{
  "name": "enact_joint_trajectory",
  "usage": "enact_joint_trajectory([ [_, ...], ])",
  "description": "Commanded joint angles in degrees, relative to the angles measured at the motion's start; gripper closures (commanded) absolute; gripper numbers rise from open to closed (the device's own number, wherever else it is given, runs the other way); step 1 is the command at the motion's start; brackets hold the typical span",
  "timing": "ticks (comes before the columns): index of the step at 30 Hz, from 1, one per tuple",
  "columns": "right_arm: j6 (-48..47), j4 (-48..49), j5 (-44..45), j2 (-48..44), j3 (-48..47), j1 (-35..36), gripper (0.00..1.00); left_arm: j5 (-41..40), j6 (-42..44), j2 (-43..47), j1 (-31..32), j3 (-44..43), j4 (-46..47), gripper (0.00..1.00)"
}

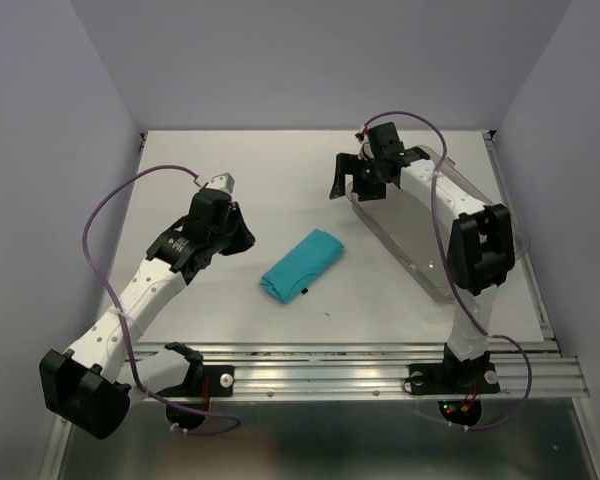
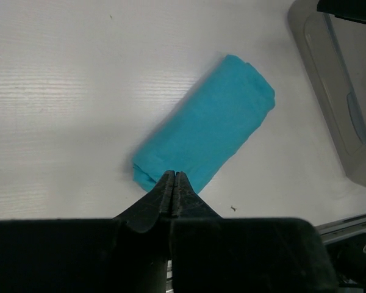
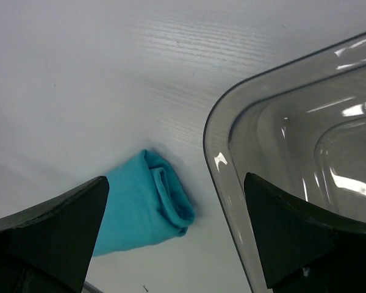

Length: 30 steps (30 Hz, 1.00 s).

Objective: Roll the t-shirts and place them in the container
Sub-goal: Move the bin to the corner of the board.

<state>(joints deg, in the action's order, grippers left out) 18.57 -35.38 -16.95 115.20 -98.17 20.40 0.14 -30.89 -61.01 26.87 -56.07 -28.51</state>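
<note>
While the rolled t-shirt (image 1: 302,263) lies between them, left tool (image 2: 174,177) pressed together, right tool (image 3: 175,183) spread apart

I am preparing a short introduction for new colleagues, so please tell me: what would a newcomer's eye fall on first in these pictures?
The teal t-shirt, already rolled into a bundle, lies alone in the middle of the white table. To its right sits a clear grey-tinted bin, with the right gripper above its far end, jaws wide open. The left gripper, jaws shut, hangs left of the t-shirt.
</note>
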Motion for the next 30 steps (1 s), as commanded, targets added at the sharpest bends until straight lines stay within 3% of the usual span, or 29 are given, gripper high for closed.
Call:
enact_joint_trajectory([
  [1,-1.61,-2.42,5.25,-10.33,0.78,2.18,0.02,2.23,-2.06,1.42,-0.33,1.32,3.02,0.87],
  [2,-0.73,-0.59,6.83,-13.56,3.31,2.71,0.02,3.19,-3.46,1.42,-0.42,2.45,4.33,0.79],
  [9,0.06,6.63,11.5,-18.35,14.66,12.9,0.08,1.09,-13.13,2.47,-0.51,9.4,6.98,0.59],
  [18,1.38,10.24,10.0,-10.7,18.36,18.44,0.16,-4.45,-24.12,13.1,-0.59,17.21,4.26,0.57],
  [23,2.52,12.34,11.32,-8.67,22.57,18.44,0.19,-2.7,-25.79,15.49,-0.59,20.56,5.04,0.57],
  [30,9.01,17.26,11.41,-14.64,35.48,20.9,0.19,4.78,-25.27,11.1,-0.59,25.13,10.84,0.53],
])
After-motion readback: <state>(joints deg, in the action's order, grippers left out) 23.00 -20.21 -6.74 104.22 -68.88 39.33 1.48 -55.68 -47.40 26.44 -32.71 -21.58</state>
